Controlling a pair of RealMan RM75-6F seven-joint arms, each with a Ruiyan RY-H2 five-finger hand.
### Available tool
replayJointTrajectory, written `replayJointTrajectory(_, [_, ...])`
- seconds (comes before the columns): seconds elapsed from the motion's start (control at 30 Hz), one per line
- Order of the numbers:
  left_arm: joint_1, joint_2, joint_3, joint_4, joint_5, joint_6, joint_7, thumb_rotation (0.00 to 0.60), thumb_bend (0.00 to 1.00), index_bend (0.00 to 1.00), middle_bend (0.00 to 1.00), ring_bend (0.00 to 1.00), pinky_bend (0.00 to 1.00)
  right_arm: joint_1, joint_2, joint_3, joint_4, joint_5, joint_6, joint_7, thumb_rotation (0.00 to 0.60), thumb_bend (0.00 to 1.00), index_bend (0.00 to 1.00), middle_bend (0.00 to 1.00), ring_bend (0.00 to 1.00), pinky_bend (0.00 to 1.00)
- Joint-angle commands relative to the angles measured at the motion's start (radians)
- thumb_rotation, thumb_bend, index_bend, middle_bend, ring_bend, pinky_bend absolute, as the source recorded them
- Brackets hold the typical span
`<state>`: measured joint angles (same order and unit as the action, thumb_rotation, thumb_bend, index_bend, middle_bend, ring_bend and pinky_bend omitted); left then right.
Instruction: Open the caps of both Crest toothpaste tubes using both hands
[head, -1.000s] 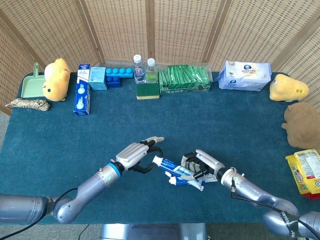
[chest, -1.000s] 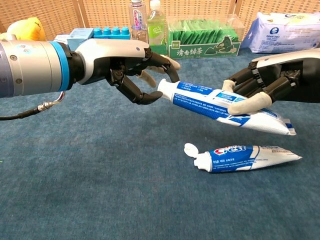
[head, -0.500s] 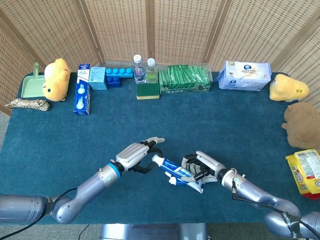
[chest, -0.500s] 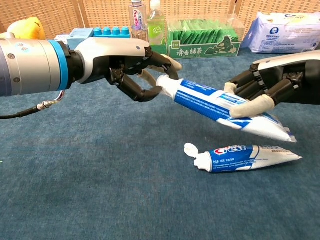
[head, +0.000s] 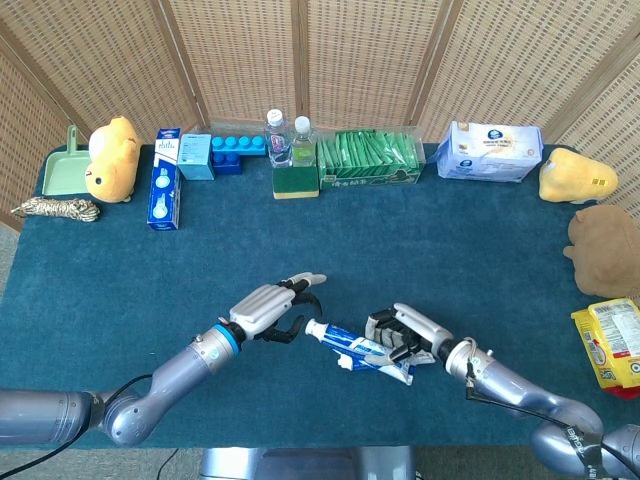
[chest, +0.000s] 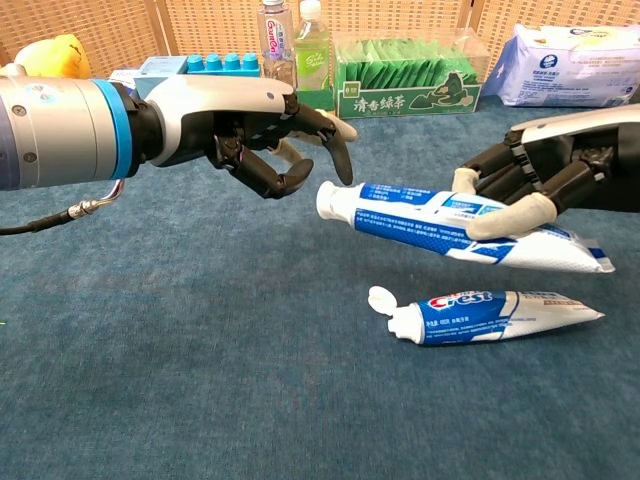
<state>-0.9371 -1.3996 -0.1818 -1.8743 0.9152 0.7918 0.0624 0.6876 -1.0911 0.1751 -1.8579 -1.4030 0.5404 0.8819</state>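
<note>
My right hand (chest: 545, 175) (head: 405, 335) grips a blue and white Crest tube (chest: 440, 222) (head: 345, 343) by its middle, held nearly level above the cloth. Its white cap (chest: 330, 198) points left and looks closed. My left hand (chest: 260, 130) (head: 268, 310) hovers just up and left of that cap, fingers loosely curled and apart, holding nothing and not touching the tube. A second Crest tube (chest: 490, 315) (head: 378, 366) lies flat on the cloth below the held one, with its flip cap (chest: 380, 296) hinged open.
Along the far edge of the blue tablecloth (head: 480, 250) stand two bottles (head: 288, 138), a green packet box (head: 368, 160), blue blocks (head: 230, 150), a wipes pack (head: 490, 152) and plush toys (head: 110, 158). A yellow snack bag (head: 612, 345) lies at the right edge.
The held tube has dropped and levelled out, its cap end moving down and away from my left hand. My left hand's fingers, which were around the cap, are now off it.
</note>
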Motion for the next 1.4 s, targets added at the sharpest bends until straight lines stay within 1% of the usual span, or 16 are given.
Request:
replayJointTrajectory(0.03, [0.001,0.001,-0.001,0.0,-0.001,0.0,-0.006,0.6,0.65,0.35,0.07,0.0,0.13,0.002,0.003,-0.003,-0.001,-0.003,0.006,-0.003,0.6,0.48,0.89,0.7,0.66,0.76])
replayJointTrajectory(0.2, [0.007,0.004,-0.009,-0.007,0.002,-0.004,-0.03,0.6,0.55,0.31,0.05,0.0,0.13,0.005,-0.001,-0.012,-0.007,0.012,0.025,-0.052,0.6,0.47,0.89,0.7,0.66,0.77])
replayJointTrajectory(0.37, [0.01,0.008,-0.013,-0.014,0.012,-0.003,-0.04,0.6,0.51,0.3,0.05,0.0,0.13,0.012,-0.01,-0.018,-0.014,0.049,0.029,-0.105,0.6,0.48,0.89,0.7,0.66,0.77])
replayJointTrajectory(0.57, [0.014,0.011,-0.008,-0.018,0.017,0.004,-0.036,0.6,0.43,0.26,0.03,0.0,0.12,0.015,-0.015,-0.015,-0.029,0.089,0.044,-0.149,0.6,0.48,0.89,0.7,0.66,0.77])
replayJointTrajectory(0.93, [0.003,-0.014,-0.004,0.0,-0.002,0.013,-0.013,0.6,0.43,0.25,0.03,0.0,0.11,0.019,-0.011,-0.01,-0.058,0.1,0.042,-0.163,0.6,0.48,0.89,0.7,0.66,0.77])
replayJointTrajectory(1.4, [0.013,-0.002,0.006,-0.005,-0.006,0.021,-0.006,0.6,0.43,0.25,0.03,0.0,0.11,0.006,0.016,0.004,-0.059,0.036,0.037,-0.036,0.6,0.48,0.89,0.7,0.66,0.77])
